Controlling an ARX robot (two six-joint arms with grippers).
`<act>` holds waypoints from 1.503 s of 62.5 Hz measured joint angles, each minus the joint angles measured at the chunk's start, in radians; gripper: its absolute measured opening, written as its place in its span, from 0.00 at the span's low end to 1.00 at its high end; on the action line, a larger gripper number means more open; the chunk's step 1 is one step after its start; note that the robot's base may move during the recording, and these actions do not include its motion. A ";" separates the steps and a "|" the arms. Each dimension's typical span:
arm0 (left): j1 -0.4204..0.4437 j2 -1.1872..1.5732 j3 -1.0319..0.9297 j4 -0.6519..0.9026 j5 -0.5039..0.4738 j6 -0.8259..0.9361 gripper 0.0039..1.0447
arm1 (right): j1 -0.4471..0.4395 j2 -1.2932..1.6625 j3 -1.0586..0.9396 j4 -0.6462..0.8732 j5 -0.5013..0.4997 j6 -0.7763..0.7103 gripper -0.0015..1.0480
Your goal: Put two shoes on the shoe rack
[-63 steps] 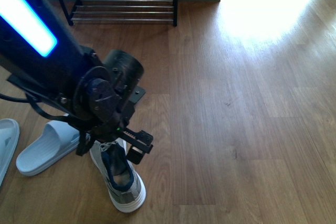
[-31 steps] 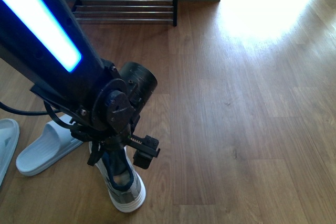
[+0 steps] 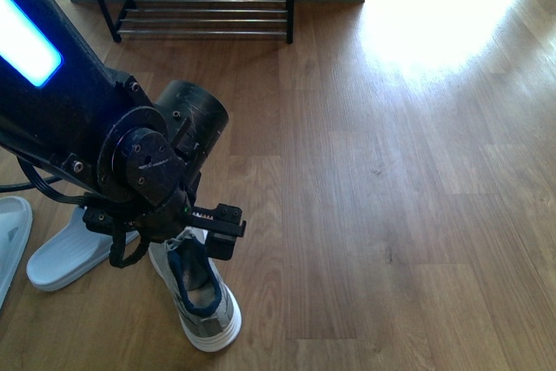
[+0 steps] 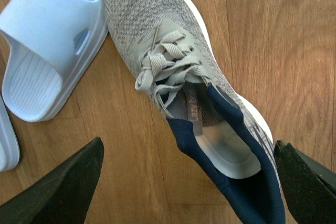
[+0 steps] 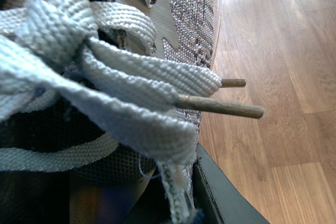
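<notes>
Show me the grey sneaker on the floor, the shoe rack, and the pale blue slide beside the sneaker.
grey sneaker point(image 4: 157, 35): left wrist view, on the knit toe.
shoe rack point(image 3: 204, 13): front view, on the lower shelf's chrome rods.
blue slide point(image 4: 42, 14): left wrist view, on the strap.

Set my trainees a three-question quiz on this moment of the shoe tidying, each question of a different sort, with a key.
1. True or false: the left pincer is shut on the grey sneaker.
2. Which lies beside the sneaker? A) a pale blue slide sandal B) a black boot C) a ball
3. What colour is the sneaker's lining?
Key: 1 false, its fingers stand apart on either side of the shoe; 2 A; 3 dark navy.
</notes>
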 joint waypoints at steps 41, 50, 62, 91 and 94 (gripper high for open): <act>-0.065 0.136 -0.038 0.019 0.006 -0.157 0.91 | 0.000 0.000 0.000 0.000 0.000 0.000 0.03; -0.065 0.166 -0.013 0.001 -0.010 -0.197 0.91 | 0.000 0.000 0.000 0.000 0.000 0.000 0.03; -0.052 0.169 -0.005 -0.016 -0.030 -0.249 0.91 | 0.000 0.000 0.000 0.000 0.000 0.000 0.03; -0.033 0.275 0.137 -0.093 -0.052 -0.321 0.91 | 0.000 0.000 0.000 0.000 0.000 0.000 0.03; -0.035 0.293 0.157 -0.100 -0.052 -0.324 0.91 | 0.000 0.000 0.000 0.000 0.000 0.000 0.03</act>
